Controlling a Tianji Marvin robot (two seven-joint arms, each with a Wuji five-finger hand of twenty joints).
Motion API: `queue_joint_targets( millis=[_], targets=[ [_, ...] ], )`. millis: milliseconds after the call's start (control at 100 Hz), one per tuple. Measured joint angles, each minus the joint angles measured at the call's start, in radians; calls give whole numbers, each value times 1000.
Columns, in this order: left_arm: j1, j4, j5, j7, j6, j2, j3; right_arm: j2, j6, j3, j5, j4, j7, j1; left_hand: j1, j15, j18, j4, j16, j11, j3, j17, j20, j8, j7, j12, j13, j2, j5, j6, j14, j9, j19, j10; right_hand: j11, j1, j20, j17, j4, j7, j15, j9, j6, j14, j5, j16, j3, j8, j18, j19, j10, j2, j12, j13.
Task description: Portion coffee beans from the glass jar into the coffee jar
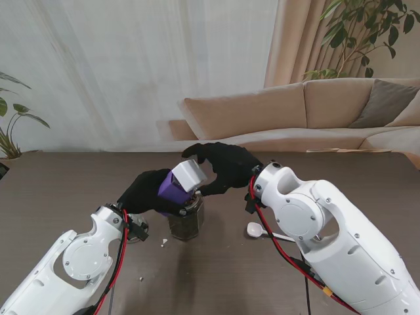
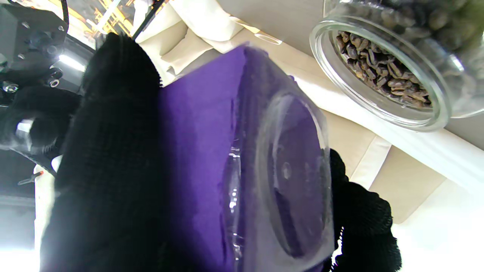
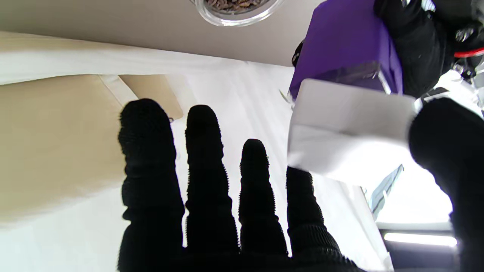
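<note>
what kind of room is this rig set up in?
Likely a living room or a lounge mock-up: a beige sofa behind the dark table, sheer curtains and a leafy houseplant.

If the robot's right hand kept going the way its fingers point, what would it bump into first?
Probably the purple coffee jar held by the left hand. The right hand is reaching toward the white lid at that jar's top, so the jar lies straight ahead, though depth is hard to judge.
</note>
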Motion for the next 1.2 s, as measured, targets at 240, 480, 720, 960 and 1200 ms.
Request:
queue_joint_targets(
  millis=[240,480,720,960,1200],
  targets=[
    [0,0,-1,0,2,0,2,-2,97,0,-13,5,-35,6,0,0,0,0,0,0,0,0,0,0,0,0,0,0,0,0,0,0,0,0,33,-91,26,0,62,77,59,44,47,31,216,-4,-462,47,3,5,73,447,-9,9],
    [-7,5,-6,-3,1,0,8,-4,162,-39,-91,0,-26,16,0,0,0,0,0,0,0,0,0,0,0,0,0,0,0,0,0,0,0,0,39,-196,26,0,69,109,87,168,48,43,581,2,-465,87,13,19,100,556,1,70],
    [-10,14,-7,-4,-2,0,9,2,112,-48,-93,-14,4,20,0,0,0,0,1,0,0,0,0,0,0,0,0,0,0,0,0,0,0,0,11,-83,25,2,85,-1,91,179,36,32,531,5,-412,95,13,21,97,459,14,77],
    [-15,25,-7,-3,-3,0,12,3,73,-41,-88,-17,11,20,0,0,0,0,4,0,0,0,0,0,0,0,0,0,0,0,0,0,0,0,-1,47,25,2,68,-39,95,161,73,13,334,14,-162,83,13,22,83,229,14,77],
    [-18,26,-10,-2,-2,0,15,4,40,-41,-86,-7,-9,25,0,0,0,0,5,0,0,0,0,0,0,0,0,0,0,0,0,0,0,0,1,233,25,1,52,-17,103,138,-78,0,188,14,16,75,13,22,33,-26,14,77]
  ],
)
